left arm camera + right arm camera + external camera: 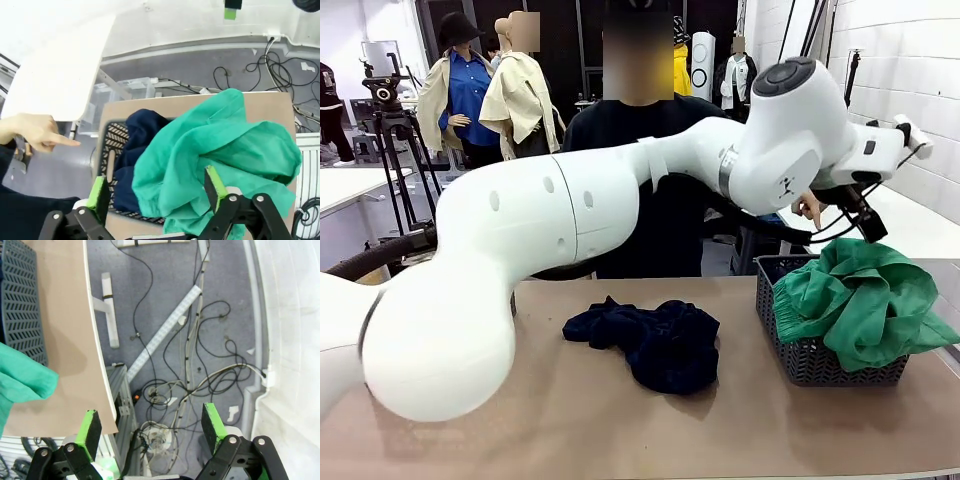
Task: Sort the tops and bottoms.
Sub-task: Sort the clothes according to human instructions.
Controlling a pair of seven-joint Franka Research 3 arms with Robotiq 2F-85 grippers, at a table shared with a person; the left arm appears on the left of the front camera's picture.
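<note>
Left jaws spread wide, apart from the crumpled green fabric garment [215, 150] heaped in the dark plastic lattice basket [112, 142] beneath them; right jaws spread too.

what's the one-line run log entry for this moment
left claw: open above crumpled green garment | garment: draped over dark plastic mesh basket | dark navy garment: on table | right claw: open, off table

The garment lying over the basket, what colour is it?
Green. The garment shows best in the left wrist view, draped over the dark basket.
</note>
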